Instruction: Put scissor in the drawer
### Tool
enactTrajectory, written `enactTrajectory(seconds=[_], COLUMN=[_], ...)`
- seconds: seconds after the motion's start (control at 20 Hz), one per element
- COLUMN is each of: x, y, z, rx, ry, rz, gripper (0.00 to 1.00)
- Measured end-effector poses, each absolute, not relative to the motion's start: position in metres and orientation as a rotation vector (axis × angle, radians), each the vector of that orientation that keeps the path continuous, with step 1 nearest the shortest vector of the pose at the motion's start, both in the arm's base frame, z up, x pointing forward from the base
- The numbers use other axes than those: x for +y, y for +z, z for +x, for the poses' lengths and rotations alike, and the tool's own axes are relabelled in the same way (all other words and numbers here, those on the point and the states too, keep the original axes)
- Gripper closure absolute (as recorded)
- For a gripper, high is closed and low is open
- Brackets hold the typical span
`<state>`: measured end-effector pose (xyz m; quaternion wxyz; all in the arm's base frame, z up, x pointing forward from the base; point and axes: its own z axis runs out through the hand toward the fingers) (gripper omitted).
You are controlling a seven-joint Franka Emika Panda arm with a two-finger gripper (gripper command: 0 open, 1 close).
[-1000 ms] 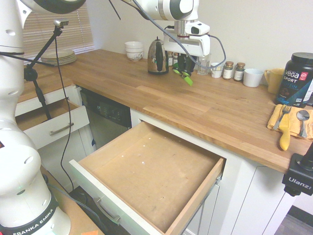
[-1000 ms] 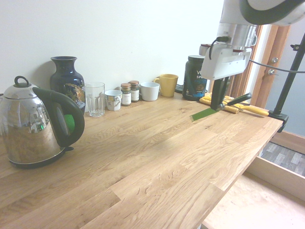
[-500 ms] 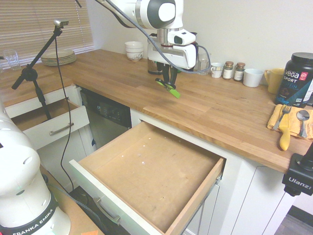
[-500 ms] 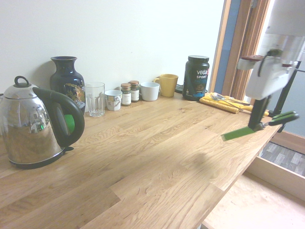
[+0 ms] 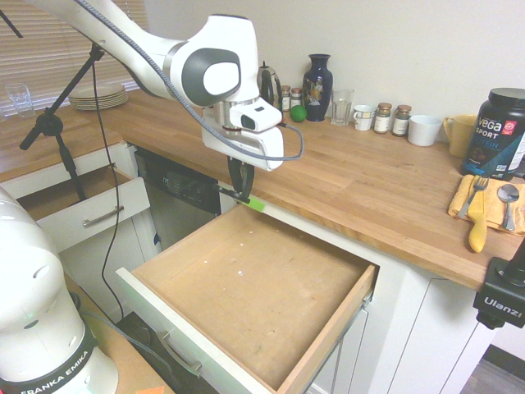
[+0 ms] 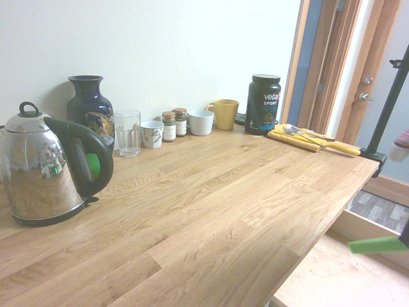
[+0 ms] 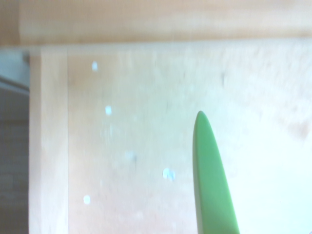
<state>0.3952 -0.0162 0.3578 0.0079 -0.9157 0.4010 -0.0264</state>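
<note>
While the gripper [image 5: 241,195] is pointing straight down over the back left corner of the drawer [image 5: 246,291], its jaws are clenching the scissor [image 5: 248,200] by the handle end. The scissor is hanging in the air above the drawer's bare wooden bottom, just beside the counter [image 5: 344,176] edge and not touching the wood. Its long axis is lying close to level, with the green blade cover sticking out from the fingers toward the drawer's right side, along the counter edge. In the second exterior view only the green tip [image 6: 377,245] is showing, low at the right edge. In the wrist view the cover [image 7: 210,175] is tapering to a rounded tip over the drawer bottom.
</note>
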Motion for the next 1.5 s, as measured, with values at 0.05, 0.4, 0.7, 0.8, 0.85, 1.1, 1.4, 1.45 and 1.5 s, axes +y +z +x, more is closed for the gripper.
enactTrajectory(seconds=[0.05, 0.4, 0.7, 0.8, 0.85, 1.1, 1.4, 1.45, 1.5], x=[-0.016, -0.02, -0.03, -0.031, -0.031, -0.034, -0.043, -0.043, -0.044], y=[0.355, 0.33, 0.27, 0.252, 0.245, 0.215, 0.178, 0.174, 0.171], z=[0.39, 0.383, 0.391, 0.392, 0.392, 0.389, 0.388, 0.389, 0.391], rx=[1.257, 1.271, 1.289, 1.288, 1.286, 1.285, 1.309, 1.309, 1.308], ry=[-0.084, -0.104, -0.055, -0.037, -0.03, 0.002, 0.024, 0.03, 0.031], rz=[-2.859, -2.847, -2.862, -2.871, -2.875, -2.892, -2.889, -2.892, -2.894], gripper=[1.0, 1.0, 1.0, 1.0, 1.0, 1.0, 1.0, 1.0, 1.0])
